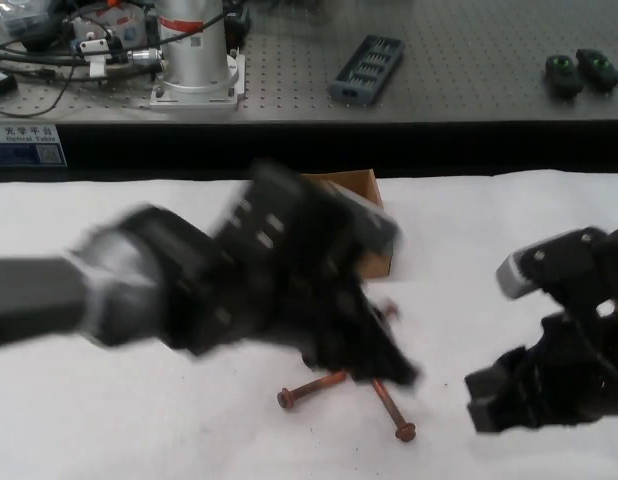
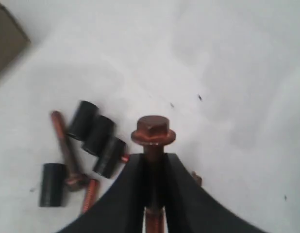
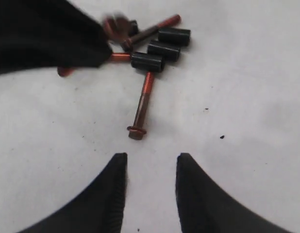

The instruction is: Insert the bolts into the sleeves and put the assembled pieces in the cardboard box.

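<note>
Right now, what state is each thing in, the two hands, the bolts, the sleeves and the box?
Left hand: shut on the held bolt.
Held bolt: head sticking out, no sleeve seen on it.
Right hand: open, empty.
Loose bolts: lying on the cloth.
Sleeves: lying in a cluster.
Cardboard box: inside hidden by an arm.

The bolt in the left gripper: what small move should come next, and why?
Probably lift the bolt clear to the left, so the right gripper can pick up a black sleeve: the left gripper is shut on the bolt, and that sleeve lies loose nearby.
</note>
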